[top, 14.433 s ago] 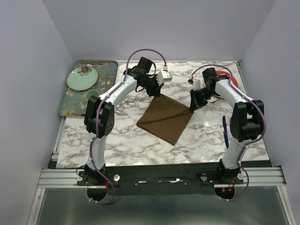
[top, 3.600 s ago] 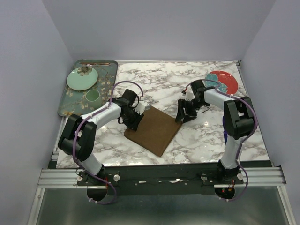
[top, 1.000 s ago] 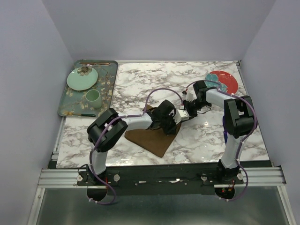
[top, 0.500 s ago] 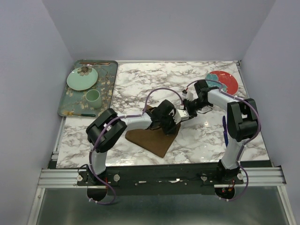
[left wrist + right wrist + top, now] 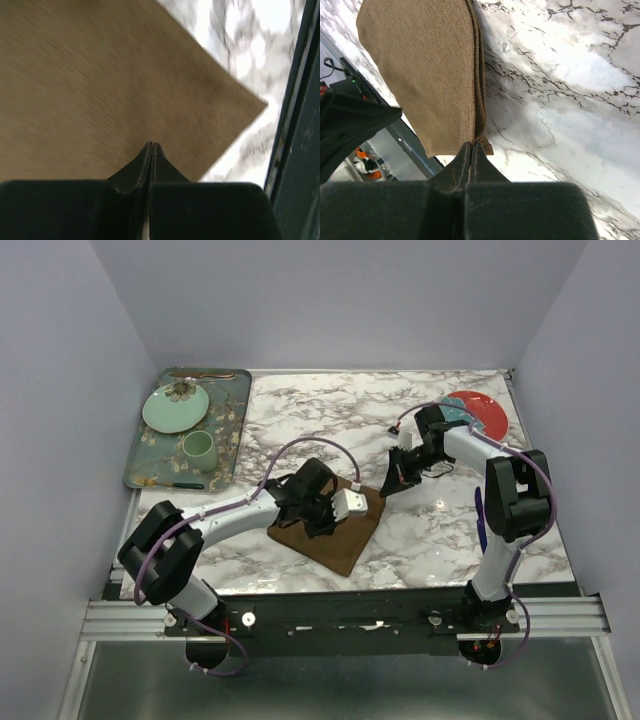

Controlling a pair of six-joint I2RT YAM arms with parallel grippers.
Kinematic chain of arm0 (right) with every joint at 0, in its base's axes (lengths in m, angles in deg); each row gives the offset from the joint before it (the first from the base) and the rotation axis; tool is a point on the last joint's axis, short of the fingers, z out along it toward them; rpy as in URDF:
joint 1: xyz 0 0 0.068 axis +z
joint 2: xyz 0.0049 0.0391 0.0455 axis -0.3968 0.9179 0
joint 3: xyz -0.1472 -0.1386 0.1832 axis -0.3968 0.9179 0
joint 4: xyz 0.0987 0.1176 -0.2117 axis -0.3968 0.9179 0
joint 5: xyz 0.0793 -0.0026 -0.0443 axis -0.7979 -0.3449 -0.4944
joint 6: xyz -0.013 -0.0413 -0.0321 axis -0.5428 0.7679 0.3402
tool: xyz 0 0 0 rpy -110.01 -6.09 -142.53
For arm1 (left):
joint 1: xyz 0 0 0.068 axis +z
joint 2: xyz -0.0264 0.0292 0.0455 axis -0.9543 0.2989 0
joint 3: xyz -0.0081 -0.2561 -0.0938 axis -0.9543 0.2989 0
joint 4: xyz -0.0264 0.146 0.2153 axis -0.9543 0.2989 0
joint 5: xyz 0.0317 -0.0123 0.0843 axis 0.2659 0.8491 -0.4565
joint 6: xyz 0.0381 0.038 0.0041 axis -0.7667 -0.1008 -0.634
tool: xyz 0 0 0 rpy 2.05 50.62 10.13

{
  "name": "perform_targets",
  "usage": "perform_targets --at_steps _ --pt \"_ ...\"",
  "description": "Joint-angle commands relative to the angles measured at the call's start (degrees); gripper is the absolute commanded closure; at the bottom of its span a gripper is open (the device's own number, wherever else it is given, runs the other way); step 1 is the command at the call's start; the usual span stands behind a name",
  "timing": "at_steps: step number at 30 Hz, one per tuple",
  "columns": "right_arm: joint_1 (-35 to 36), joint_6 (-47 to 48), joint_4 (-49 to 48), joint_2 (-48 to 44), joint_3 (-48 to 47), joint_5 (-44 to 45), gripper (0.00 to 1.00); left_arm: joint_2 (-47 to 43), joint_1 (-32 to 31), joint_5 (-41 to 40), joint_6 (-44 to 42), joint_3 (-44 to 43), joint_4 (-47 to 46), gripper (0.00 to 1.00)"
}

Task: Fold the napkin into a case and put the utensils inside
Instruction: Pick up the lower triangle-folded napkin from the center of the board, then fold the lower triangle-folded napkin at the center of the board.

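Dishes on the marble table [image 5: 330, 410].
Green plate [image 5: 175, 407] and cup [image 5: 198, 446] on floral tray [image 5: 140, 466]; red plate [image 5: 487, 413] far right.

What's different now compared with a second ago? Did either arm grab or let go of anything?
The left fingers have drawn back leftward from the right corner of the napkin and now sit closed above the cloth, holding nothing. The right fingers still pinch that corner. The napkin, tray and red plate have not moved.
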State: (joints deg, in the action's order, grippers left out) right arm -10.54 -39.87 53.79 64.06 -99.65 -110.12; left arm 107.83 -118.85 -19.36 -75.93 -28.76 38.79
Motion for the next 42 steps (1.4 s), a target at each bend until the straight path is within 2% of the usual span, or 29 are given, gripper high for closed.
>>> perform_targets --at_steps 1,9,23,28,34,39,40,42 --pt "1.22 2.98 1.65 0.45 -1.12 1.06 0.99 2.18 -0.26 0.12 -4.16 2.79 5.83 0.95" --pt "3.94 2.9 2.44 -0.69 -1.39 -0.87 0.99 8.51 -0.17 -2.34 -0.03 0.06 3.99 0.99" --pt "11.41 2.37 0.07 -2.01 5.55 0.62 0.99 8.78 0.01 -2.95 1.47 0.15 3.55 1.0" --pt "13.61 3.16 -1.78 -1.57 7.4 2.46 0.99 8.78 0.8 -2.87 2.17 0.15 3.37 1.0" --pt "17.3 7.46 -2.84 -0.34 8.81 10.19 0.99 8.25 2.29 -1.73 4.1 0.15 2.76 1.0" --pt "17.66 12.38 -2.13 0.8 8.11 17.82 0.99 0.2 9.22 7.03 11.81 1.11 0.22 0.98" --pt "17.74 14.4 -2.05 0.89 7.85 19.06 0.99 -1.49 12.98 8.11 13.58 1.55 -0.84 0.96" --pt "17.66 16.6 -1.7 0.98 6.35 21.35 0.99 -6.4 16.25 9.0 17.44 2.69 -3.81 0.92"
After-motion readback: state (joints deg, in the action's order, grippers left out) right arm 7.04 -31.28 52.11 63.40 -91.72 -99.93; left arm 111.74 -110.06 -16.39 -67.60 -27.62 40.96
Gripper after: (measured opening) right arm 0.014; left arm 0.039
